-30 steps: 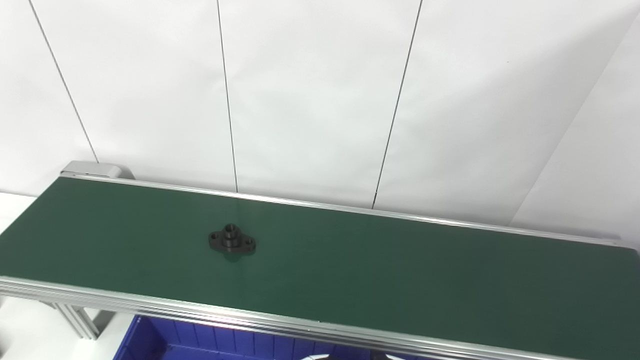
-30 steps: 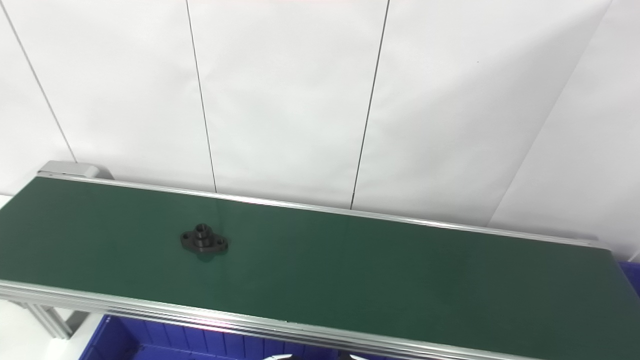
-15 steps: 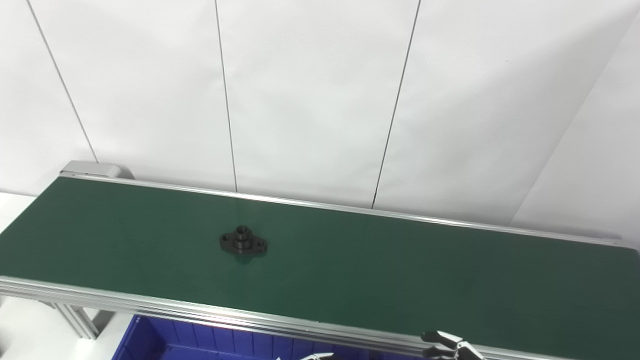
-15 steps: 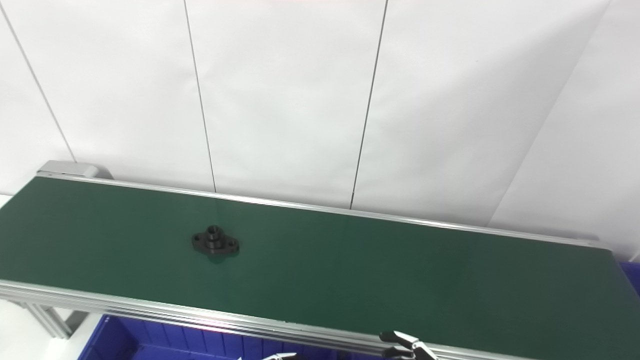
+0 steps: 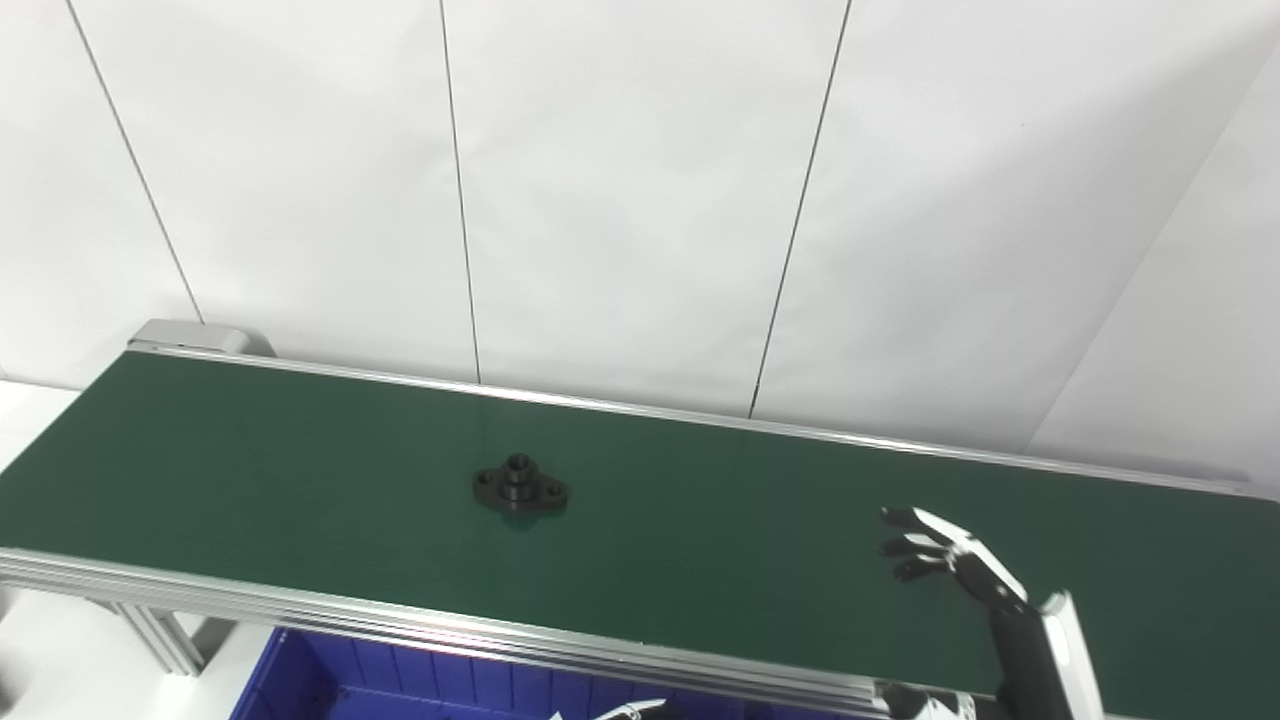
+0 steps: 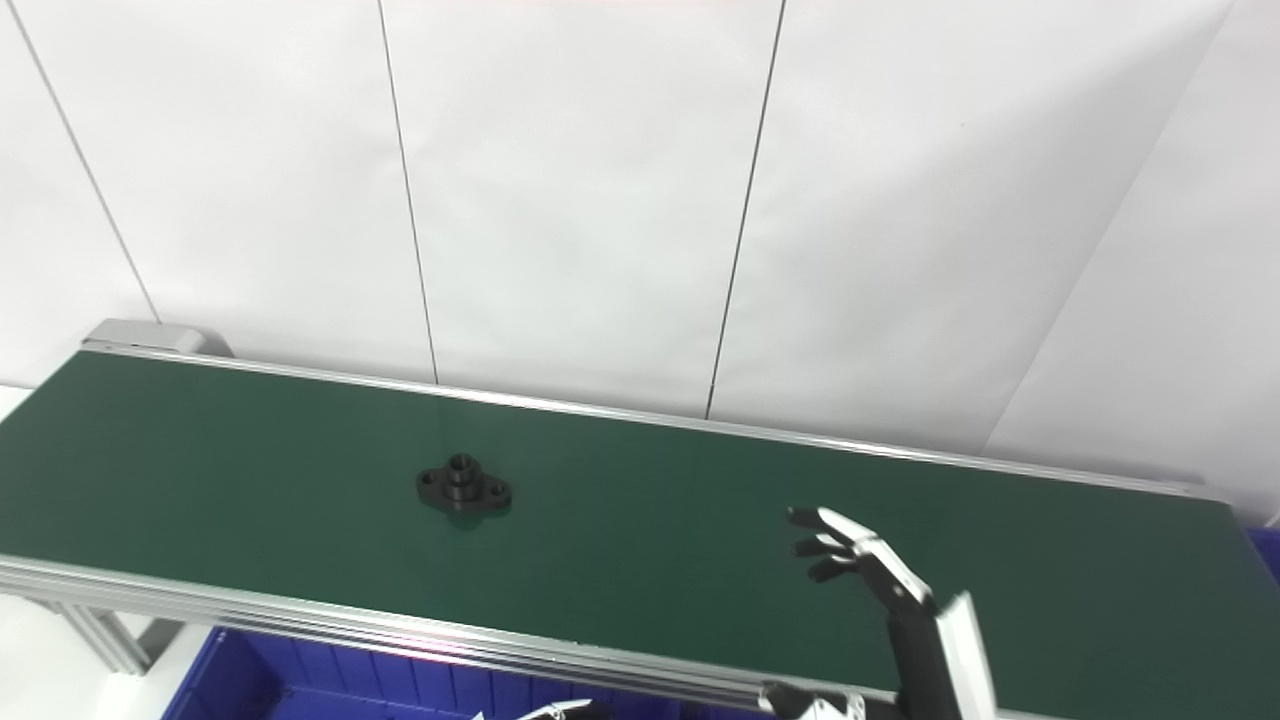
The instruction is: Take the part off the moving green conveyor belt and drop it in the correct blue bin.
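A black flanged part (image 5: 520,492) with a raised hub and two bolt holes lies flat on the green conveyor belt (image 5: 250,450), left of the middle. My right hand (image 5: 950,560) is raised over the right part of the belt with its fingers spread, open and empty, well to the right of the part. It also shows in the right eye view (image 6: 860,565). Only a pale sliver at the bottom edge (image 5: 625,712) shows of what may be my left hand; I cannot tell its state.
A blue bin (image 5: 330,680) sits below the belt's front aluminium rail (image 5: 400,625) at the bottom left. A corner of another blue bin (image 6: 1265,545) shows past the belt's right end. A white panelled wall stands behind the belt.
The part has travelled to the right along the belt. My right hand has risen from below the front rail to above the belt at the right. The view has shifted slightly.
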